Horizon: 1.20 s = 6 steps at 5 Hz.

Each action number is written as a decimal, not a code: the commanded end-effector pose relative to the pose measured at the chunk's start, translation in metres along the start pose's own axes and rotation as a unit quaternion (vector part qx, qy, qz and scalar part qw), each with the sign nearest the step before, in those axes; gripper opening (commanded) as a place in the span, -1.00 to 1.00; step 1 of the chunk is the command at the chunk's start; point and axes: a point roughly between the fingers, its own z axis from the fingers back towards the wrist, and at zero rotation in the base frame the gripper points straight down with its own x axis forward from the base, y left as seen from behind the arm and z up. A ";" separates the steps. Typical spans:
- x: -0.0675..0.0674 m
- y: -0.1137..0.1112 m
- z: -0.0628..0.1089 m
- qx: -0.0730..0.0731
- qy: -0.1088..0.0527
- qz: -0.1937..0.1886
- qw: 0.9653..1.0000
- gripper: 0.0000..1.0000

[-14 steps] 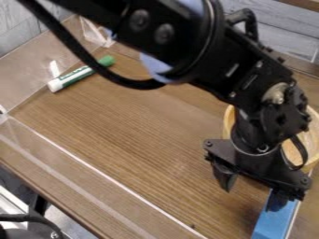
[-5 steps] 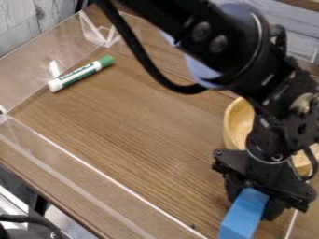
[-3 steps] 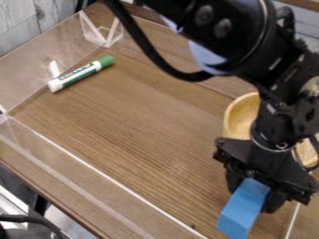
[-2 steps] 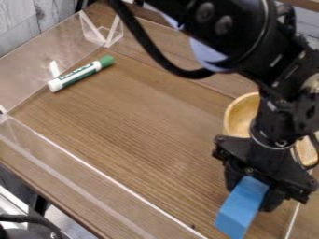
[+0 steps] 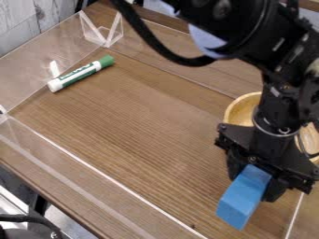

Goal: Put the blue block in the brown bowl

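Note:
The light-blue block (image 5: 245, 197) hangs tilted above the table's front right corner, its upper end pinched between the black fingers of my gripper (image 5: 263, 175), which is shut on it. Just behind and to the right of the gripper lies the brown wooden bowl (image 5: 241, 111). My arm covers most of the bowl, so only its left rim and a little of its right edge show. The block is lifted off the wood, in front of the bowl and not over it.
A green-and-white marker (image 5: 80, 73) lies at the far left of the wooden table (image 5: 137, 121). Clear acrylic walls (image 5: 37, 140) run along the table's left and front edges. My black arm (image 5: 237, 33) crosses the upper right of the view.
The gripper, with the blue block in it, has risen a little and shifted right toward the bowl. The block is now clear of the table. The marker has not moved.

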 end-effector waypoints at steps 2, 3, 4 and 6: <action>0.035 0.008 0.041 -0.012 -0.051 -0.027 0.998 -1.00; 0.051 0.019 0.061 -0.011 -0.058 -0.034 0.998 -1.00; 0.071 0.030 0.071 -0.011 -0.070 -0.038 0.997 -1.00; 0.084 0.029 0.072 -0.009 -0.083 -0.044 0.996 -1.00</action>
